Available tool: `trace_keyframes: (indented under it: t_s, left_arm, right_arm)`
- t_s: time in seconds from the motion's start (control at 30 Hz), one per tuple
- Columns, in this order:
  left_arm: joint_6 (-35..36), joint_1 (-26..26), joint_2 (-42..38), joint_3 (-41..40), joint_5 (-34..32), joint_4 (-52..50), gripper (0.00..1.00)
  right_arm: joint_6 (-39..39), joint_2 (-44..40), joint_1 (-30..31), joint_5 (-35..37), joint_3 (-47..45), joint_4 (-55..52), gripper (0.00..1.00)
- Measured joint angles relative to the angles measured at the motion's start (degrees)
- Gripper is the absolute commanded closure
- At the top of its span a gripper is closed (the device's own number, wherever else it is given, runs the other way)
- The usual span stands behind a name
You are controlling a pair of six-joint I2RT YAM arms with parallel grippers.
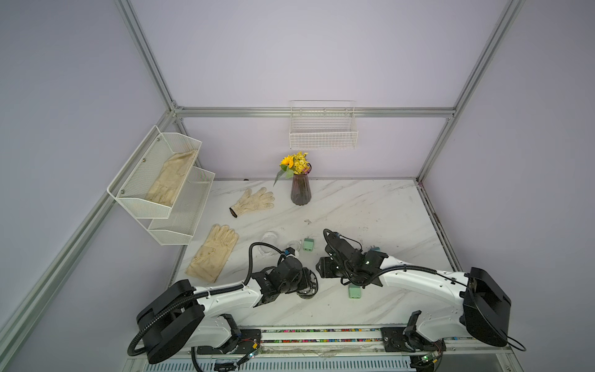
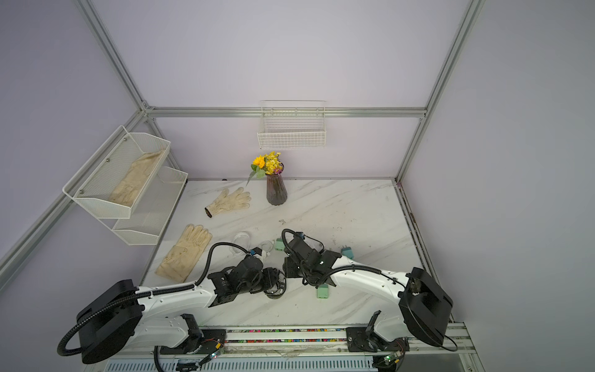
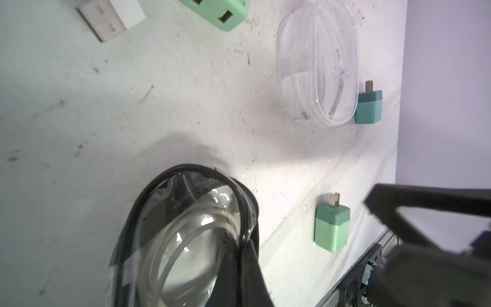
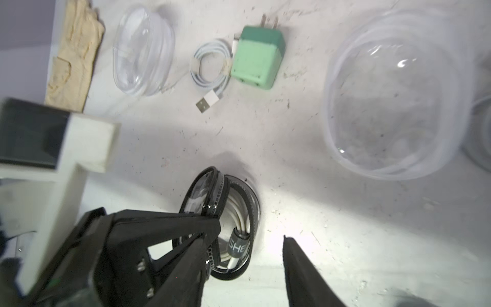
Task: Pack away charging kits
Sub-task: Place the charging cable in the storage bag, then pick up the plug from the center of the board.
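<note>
By my reading the packing is only part done. One white cable (image 4: 237, 210) lies coiled inside the black-rimmed case (image 3: 186, 234), bound with a dark band, yet the lid (image 4: 203, 186) gapes open and I see no plug within. The left jaws are clamped on the rim of that case, holding it tipped up on the surface (image 4: 332, 218); the right jaws stand apart just over its open mouth, gripping nothing. All three plugs are out on the surface: a near mint plug (image 3: 332, 228) close to the black-rimmed case on the robot's right; a teal plug (image 3: 368, 106) well off on that same side; a far mint plug (image 4: 256, 58) beyond the case, away from the robot. A second clear case (image 3: 316, 63), between the black-rimmed case and the teal plug, seems to hold a coil already, though I cannot be sure. A loose cable (image 4: 210, 66) lies beyond the black-rimmed case, and an empty clear case (image 4: 143, 50) farther off the same way. So, I judge, one cable and three plugs remain to stow, and lids to close. The black-rimmed case itself is a see-through oval shell, glossy, with what looks like a dark zip round its edge.
</note>
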Motion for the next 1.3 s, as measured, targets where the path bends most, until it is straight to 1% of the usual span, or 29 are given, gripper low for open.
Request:
trace_keyframes:
  t_s: [0.03, 0.17, 0.27, 0.37, 0.5, 0.7, 0.83, 0.93, 1.2, 1.3]
  left_arm:
    - [0.2, 0.0, 0.4, 0.3, 0.2, -0.3, 1.0]
    - [1.2, 0.0, 1.8, 2.0, 1.2, -1.2, 1.0]
    - [1.9, 0.0, 2.3, 2.4, 1.7, -1.7, 1.0]
    - [2.3, 0.0, 2.6, 2.7, 2.0, -2.2, 1.0]
    - [3.0, 0.0, 3.3, 3.7, 2.4, -3.0, 1.0]
    - [3.6, 0.0, 3.8, 4.4, 2.7, -3.6, 1.0]
    - [3.7, 0.0, 4.3, 4.5, 2.9, -3.6, 1.0]
    - [3.7, 0.0, 4.3, 4.5, 3.0, -3.6, 1.0]
    - [3.7, 0.0, 5.2, 4.5, 3.1, -2.8, 1.0]
    - [3.7, 0.0, 5.2, 4.5, 3.2, -2.7, 1.0]
  right_arm:
    - [0.1, -1.2, -0.9, 0.1, -0.1, -0.5, 0.45]
    - [0.1, -7.6, -5.2, 1.2, -1.8, -4.3, 0.36]
    - [0.4, -12.7, -7.7, 2.4, -3.8, -7.8, 0.27]
    - [1.1, -16.7, -8.7, 3.4, -5.7, -11.2, 0.17]
    - [1.5, -17.7, -8.8, 3.9, -8.5, -13.6, 0.13]
    - [1.8, -14.5, -8.8, 3.8, -11.6, -14.5, 0.13]
    - [2.7, -15.2, -8.8, 2.1, -15.1, -13.6, 0.21]
    - [3.3, -14.8, -8.8, 0.7, -17.0, -13.4, 0.22]
    - [3.7, -10.8, -7.5, -1.0, -17.1, -10.6, 0.28]
    - [4.0, -8.9, -5.8, -1.0, -17.1, -10.0, 0.29]
